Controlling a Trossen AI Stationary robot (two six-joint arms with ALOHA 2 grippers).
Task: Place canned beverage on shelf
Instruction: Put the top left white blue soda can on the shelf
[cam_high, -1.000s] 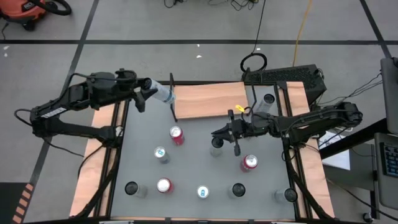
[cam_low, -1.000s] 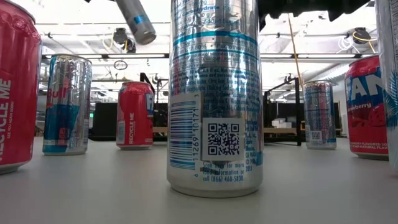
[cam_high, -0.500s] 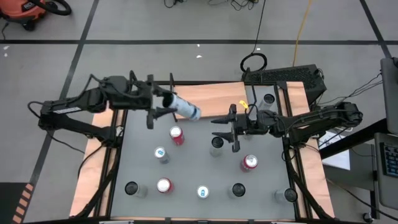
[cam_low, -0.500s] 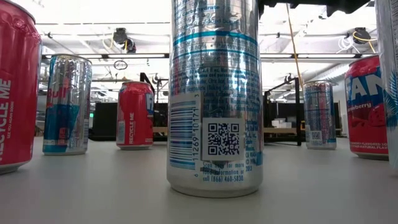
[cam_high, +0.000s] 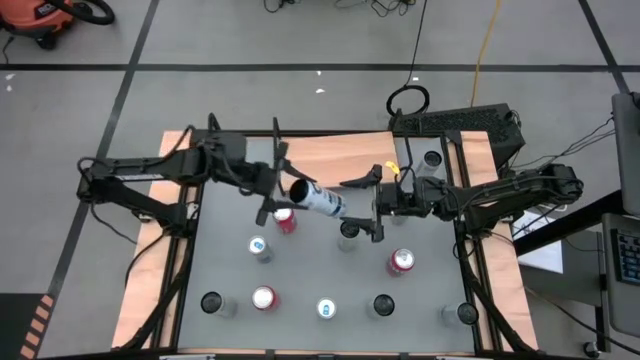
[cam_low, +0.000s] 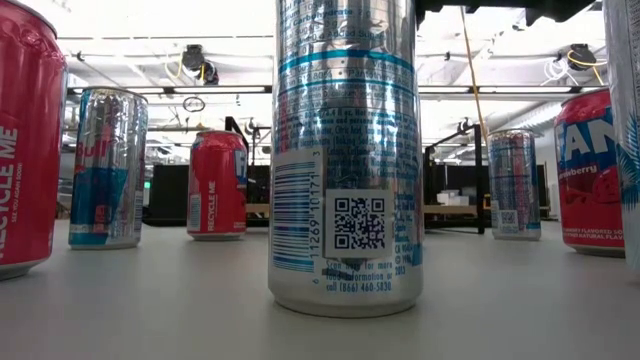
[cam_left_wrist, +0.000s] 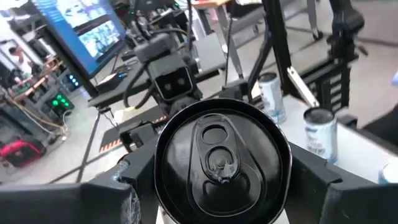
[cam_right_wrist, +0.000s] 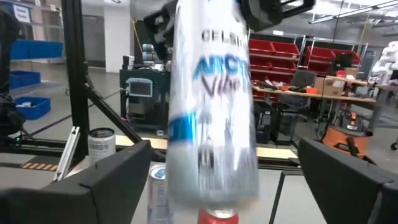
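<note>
Lying sideways in left pincer (cam_high: 268, 187): can (cam_high: 316, 199).

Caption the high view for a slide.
Left tool holds a white can sideways toward the open right tool, beside the shelf.

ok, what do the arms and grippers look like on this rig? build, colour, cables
Both arms are dark, slim, multi-joint, with black cables looped alongside. The left gripper has two thin black fingers on a crossbar; its fingers look broad, matte black. The right gripper matches, with a yellow tag by the wrist.
</note>
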